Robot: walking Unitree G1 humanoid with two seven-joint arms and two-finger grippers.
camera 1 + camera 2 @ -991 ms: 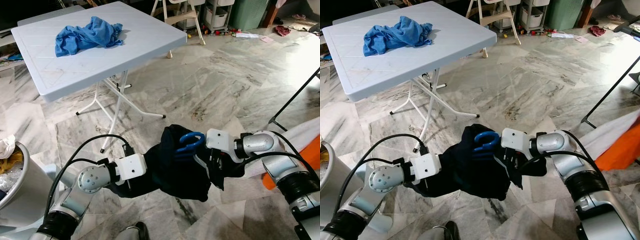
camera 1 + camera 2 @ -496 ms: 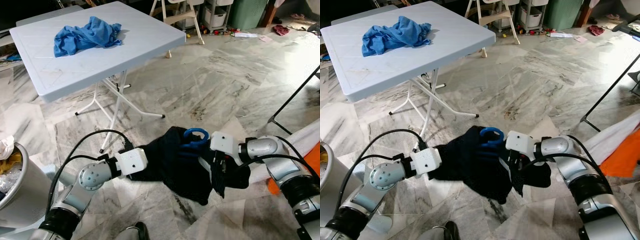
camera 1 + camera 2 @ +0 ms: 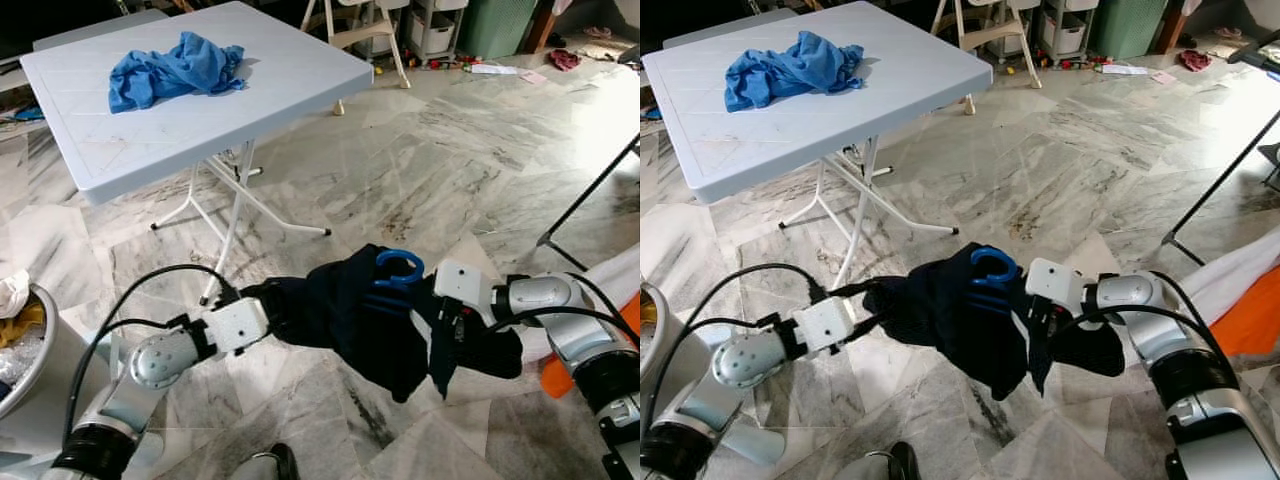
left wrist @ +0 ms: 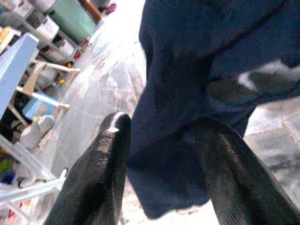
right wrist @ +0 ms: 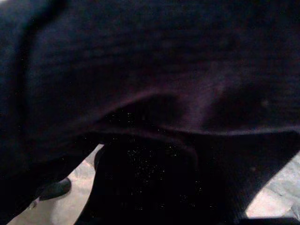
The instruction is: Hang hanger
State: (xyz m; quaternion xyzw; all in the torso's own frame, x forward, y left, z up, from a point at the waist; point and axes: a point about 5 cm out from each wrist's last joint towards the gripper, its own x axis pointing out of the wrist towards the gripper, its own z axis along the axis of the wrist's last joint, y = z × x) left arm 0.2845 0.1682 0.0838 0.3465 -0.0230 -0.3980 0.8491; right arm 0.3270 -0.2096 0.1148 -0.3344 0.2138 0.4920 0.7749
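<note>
My left pincer (image 4: 161, 159) is open around the edge of the dark garment (image 3: 350, 315) low over the marble floor (image 3: 430, 170); its blue hanger (image 3: 398, 268) hook pokes out on top. My right pincer (image 3: 440, 345) is closed on the cloth.

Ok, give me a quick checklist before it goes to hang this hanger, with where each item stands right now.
1. Dark garment held by the right gripper only, off the floor: ok.
2. Blue hanger hook free above the cloth: ok.
3. Left gripper with cloth between its jaws: ok.
4. Right gripper's hold, buried in cloth: ok.
5. Rail to hang it on: cannot tell; just a black stand leg at the right edge.
6. White table away from the arms: ok.
</note>
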